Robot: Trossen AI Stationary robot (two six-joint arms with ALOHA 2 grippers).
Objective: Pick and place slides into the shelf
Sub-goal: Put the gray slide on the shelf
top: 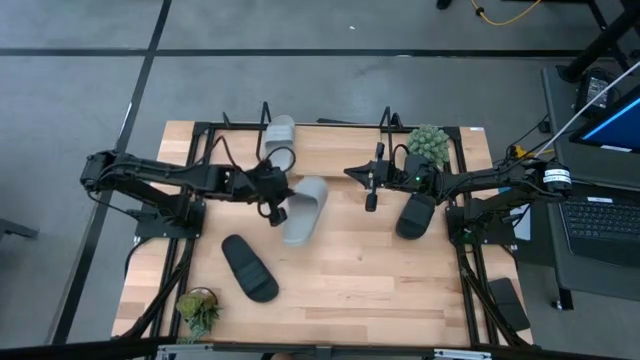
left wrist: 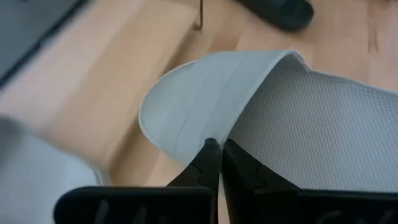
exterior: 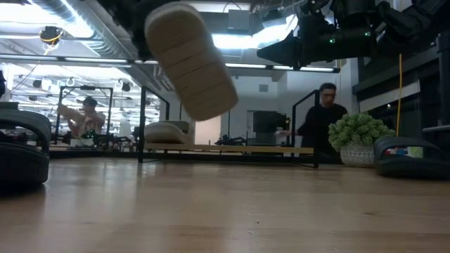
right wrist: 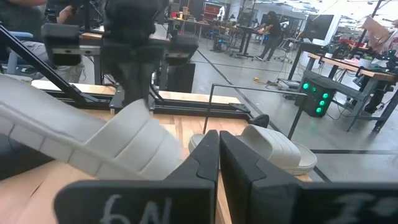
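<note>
The wooden bench [top: 350,285] fills the middle of the high view; the shelf [top: 330,130], a low black wire rack on a light base, runs along its 12 o'clock edge, and one light grey slide [top: 280,140] already lies in it toward the 11 o'clock end. A second light grey slide [top: 305,208] hangs near the bench centre, lifted clear of the wood, as the low view shows with its ribbed sole [exterior: 191,60] tilted in the air; the left end effector [top: 274,192] is clamped on the edge of its strap, the fingers [left wrist: 210,163] pinched together on the pale rim. One black slide [top: 249,267] lies flat at about 7 o'clock; the other black slide [top: 415,214] lies at about 3 o'clock, under the right arm. The right end effector [top: 371,188] hovers above the bench just right of centre, its fingers [right wrist: 205,158] together and holding nothing. A small potted plant [top: 428,146] stands at 1 o'clock by the shelf end; another plant [top: 198,308] sits at 7 o'clock near the bench corner.
</note>
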